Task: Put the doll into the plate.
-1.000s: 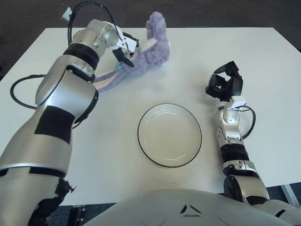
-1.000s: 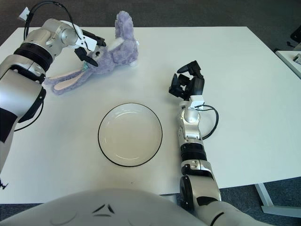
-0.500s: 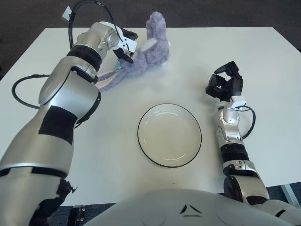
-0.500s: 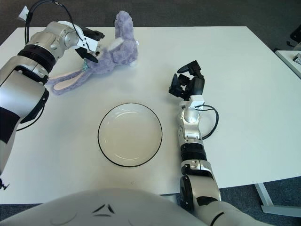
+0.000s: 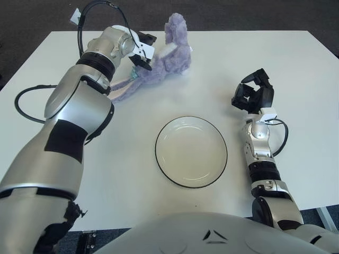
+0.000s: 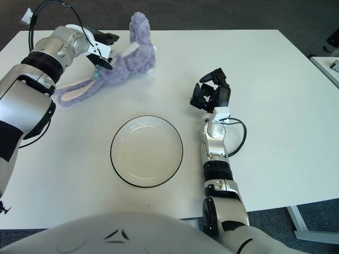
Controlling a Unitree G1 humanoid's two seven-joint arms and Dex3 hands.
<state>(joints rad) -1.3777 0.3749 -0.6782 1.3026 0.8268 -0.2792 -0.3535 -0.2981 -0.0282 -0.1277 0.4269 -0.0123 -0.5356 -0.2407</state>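
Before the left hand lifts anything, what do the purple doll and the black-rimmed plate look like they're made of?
The purple bunny doll looks like soft plush: fuzzy pile, with floppy ears lying limp on the white table. The round white plate with the black rim looks glazed and hard, probably ceramic or melamine; its surface is smooth. The left hand is at the doll; the right hand shows right of the plate.

The white rectangular table [image 5: 296, 69] is viewed steeply from above and the near side by two head-mounted eyes, slightly apart. The same tabletop is shared; dark floor [image 6: 222, 13] beyond the far edge is included.
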